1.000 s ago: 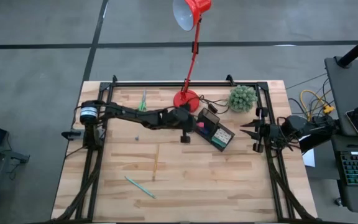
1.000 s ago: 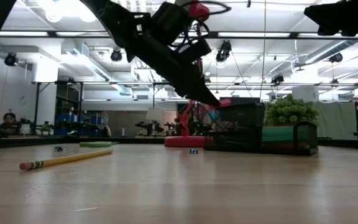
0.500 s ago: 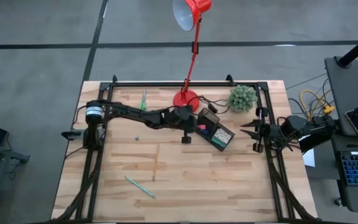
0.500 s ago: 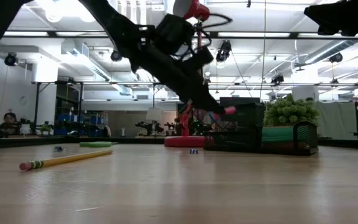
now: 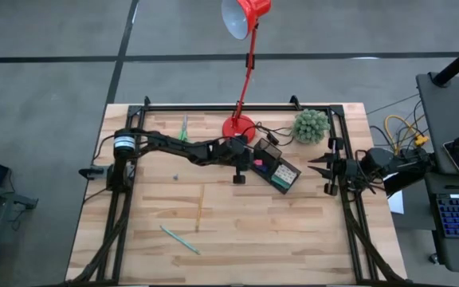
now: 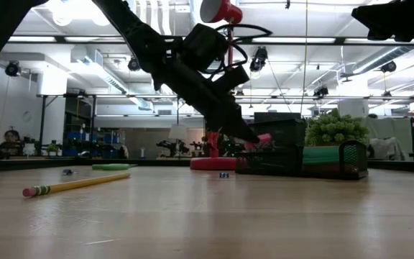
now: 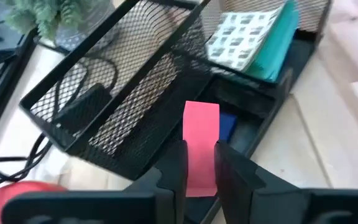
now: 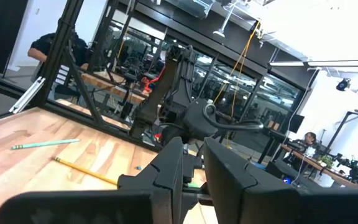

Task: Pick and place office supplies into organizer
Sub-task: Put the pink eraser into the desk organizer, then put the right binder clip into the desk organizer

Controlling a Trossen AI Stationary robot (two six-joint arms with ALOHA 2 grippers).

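Presently a pink eraser is gripped by the left hand (image 7: pixel 199 165) just above the organizer (image 7: pixel 135 93) on the tabletop (image 5: pixel 237 223): placing is judged underway, with lowering and release called for next; the right hand (image 5: pixel 325 171) is parked at the edge.

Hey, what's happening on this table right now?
The left gripper holds a pink piece over the black organizer, about to drop it in. A pencil and a teal pen lie on the table, not yet picked up. The right gripper waits at the table's right edge.
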